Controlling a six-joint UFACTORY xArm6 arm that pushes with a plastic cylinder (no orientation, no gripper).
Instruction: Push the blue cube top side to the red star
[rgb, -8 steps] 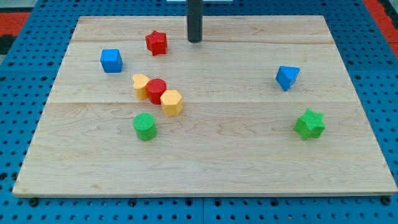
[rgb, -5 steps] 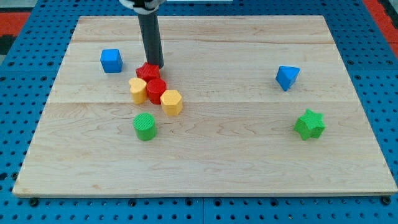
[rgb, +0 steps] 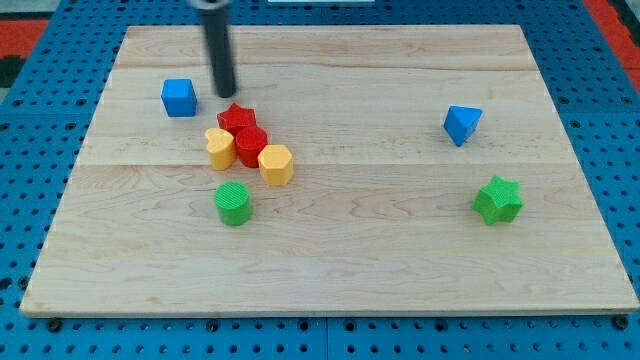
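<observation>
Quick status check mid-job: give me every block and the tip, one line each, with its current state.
my tip: between blue cube and red star, touching neither
blue cube: alone, view's left of tip
red star: against red cylinder
red cylinder: wedged between both yellow blocks
yellow heart: cluster's left
yellow hexagon: cluster's lower right
green cylinder: upright, alone
blue triangular block: alone
green star: alone

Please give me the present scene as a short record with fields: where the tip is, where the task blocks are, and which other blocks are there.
tip: my tip, between both task blocks, touching neither
blue cube: view's left of tip
red star: below tip, against red cylinder
cluster: yellow heart, yellow hexagon
apart: green cylinder, blue block, green star
</observation>
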